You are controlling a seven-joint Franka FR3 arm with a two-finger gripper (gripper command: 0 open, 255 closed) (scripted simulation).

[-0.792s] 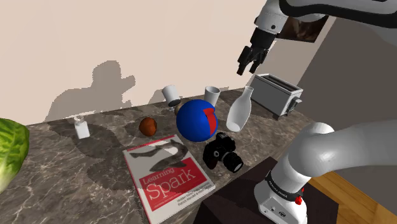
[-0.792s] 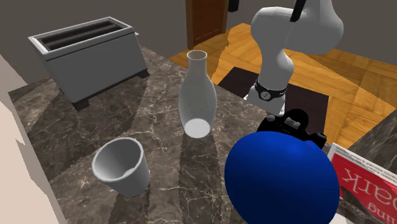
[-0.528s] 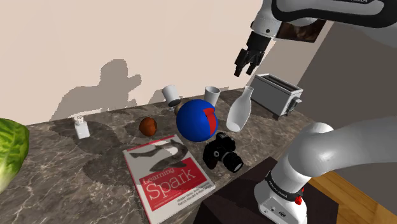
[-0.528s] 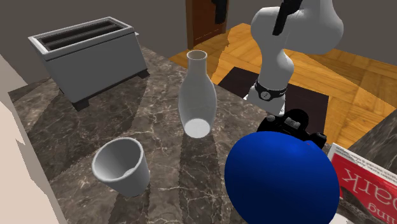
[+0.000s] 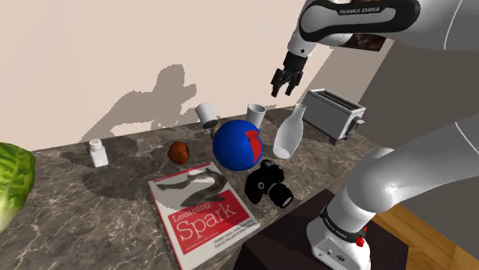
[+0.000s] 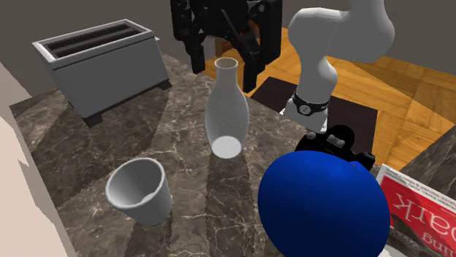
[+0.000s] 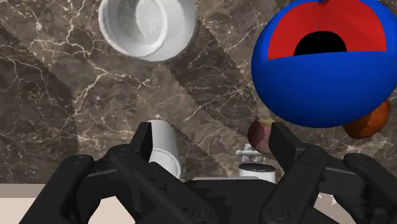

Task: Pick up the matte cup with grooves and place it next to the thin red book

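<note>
Two white cups stand at the back of the marble counter [image 5: 92, 199]. One cup [image 5: 256, 117] [image 6: 139, 191] [image 7: 147, 25] is upright beside a pale vase [image 5: 288, 132] [image 6: 225, 109]. The other cup [image 5: 206, 115] [image 7: 164, 147] leans, behind the blue ball [image 5: 236, 144]. I cannot make out grooves on either. The thin red and white book [image 5: 201, 211] [image 6: 420, 208] lies flat near the front edge. My gripper [image 5: 282, 80] [image 6: 223, 66] [image 7: 213, 146] hangs high over the cups and the vase, open, with nothing between its fingers.
A toaster [image 5: 334, 113] [image 6: 99, 66] sits at the back on the shoulder view's right. A black camera [image 5: 269, 184] lies between ball and stand. A brown fruit [image 5: 178, 152], a shaker [image 5: 98, 153] and a green lettuce [image 5: 11, 180] lie toward the shoulder view's left.
My gripper has swung toward the shoulder view's left and a little lower, coming into the second exterior view above the vase. It stays open. Nothing on the counter has moved.
</note>
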